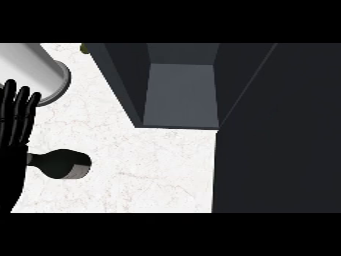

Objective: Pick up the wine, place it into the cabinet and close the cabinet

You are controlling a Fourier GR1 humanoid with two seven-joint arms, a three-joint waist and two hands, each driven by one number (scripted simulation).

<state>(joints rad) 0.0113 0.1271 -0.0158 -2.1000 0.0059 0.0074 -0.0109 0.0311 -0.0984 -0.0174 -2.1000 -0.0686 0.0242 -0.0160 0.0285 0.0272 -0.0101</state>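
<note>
Holding the left hand (7, 145) open at the left edge of the counter (151, 170), fingers straight and pointing up, gripping nothing; showing no right hand anywhere. Setting the wine (64, 165) just beside that hand, near the left edge toward the front, neck aimed at the palm. Upright or on its side, touching the hand or not: not telling from this steep angle. Judging from that, standing at the pick-up step, not yet lifting anything. Presenting the cabinet (180, 95) open along the back edge, grey interior facing the wine, probably for taking the bottle straight in. Swinging a broad dark panel (291, 140), likely its door, out over the counter's right side, so needing closing afterwards. Parking a pale grey cylinder (33, 67) at the back left corner, apart from the cabinet's mouth. Working on white marble with faint veining; revealing nothing of the room beyond.
</note>
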